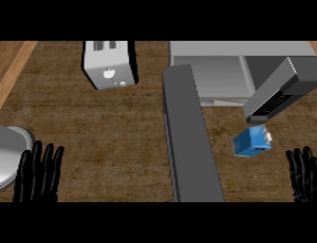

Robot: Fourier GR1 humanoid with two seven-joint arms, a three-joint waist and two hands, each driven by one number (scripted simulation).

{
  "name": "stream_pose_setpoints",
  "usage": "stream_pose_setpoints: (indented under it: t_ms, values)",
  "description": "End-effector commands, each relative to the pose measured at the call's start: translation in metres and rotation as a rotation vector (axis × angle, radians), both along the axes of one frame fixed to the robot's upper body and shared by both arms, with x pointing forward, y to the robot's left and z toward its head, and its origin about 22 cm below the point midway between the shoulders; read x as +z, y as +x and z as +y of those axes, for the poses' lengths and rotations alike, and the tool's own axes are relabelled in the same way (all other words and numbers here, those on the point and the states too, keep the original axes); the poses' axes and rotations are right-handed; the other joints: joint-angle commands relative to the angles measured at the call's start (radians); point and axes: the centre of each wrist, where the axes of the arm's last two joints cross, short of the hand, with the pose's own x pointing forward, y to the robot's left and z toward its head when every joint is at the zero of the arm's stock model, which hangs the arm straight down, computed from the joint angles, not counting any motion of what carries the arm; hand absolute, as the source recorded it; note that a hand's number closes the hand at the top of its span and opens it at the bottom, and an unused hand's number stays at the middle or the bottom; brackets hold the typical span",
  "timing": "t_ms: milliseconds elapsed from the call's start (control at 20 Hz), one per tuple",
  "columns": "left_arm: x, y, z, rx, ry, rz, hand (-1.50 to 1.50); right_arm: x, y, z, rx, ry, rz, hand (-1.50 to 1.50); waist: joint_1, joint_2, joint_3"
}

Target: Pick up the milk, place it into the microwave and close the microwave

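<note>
Milk on ctr nr microwave door (swung wide).

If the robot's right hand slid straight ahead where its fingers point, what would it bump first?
Probably the microwave's dark control panel, though height is hard to judge. The right hand would pass just right of the milk.
</note>
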Motion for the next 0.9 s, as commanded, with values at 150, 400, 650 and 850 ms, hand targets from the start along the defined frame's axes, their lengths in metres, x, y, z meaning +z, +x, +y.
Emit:
stream_pose_setpoints:
  t_ms: [150, 400, 650, 850]
  values:
    - [-0.006, -0.025, 0.002, 0.020, 0.003, 0.002, -1.50, -0.039, 0.022, -0.004, -0.010, 0.014, 0.042, -1.50, 0.005, 0.001, 0.000]
    - [-0.026, -0.037, 0.007, 0.020, 0.013, -0.007, -1.50, -0.058, 0.051, 0.001, -0.115, 0.032, 0.034, -1.50, 0.010, 0.001, 0.000]
    - [-0.006, -0.031, -0.008, 0.016, 0.002, -0.008, -1.50, -0.086, 0.061, -0.031, -0.190, 0.045, 0.051, -1.50, 0.005, 0.001, 0.001]
    - [-0.034, -0.034, -0.003, 0.003, -0.007, 0.010, -1.50, -0.134, 0.045, -0.042, -0.211, -0.001, 0.087, -1.50, 0.005, 0.002, 0.001]
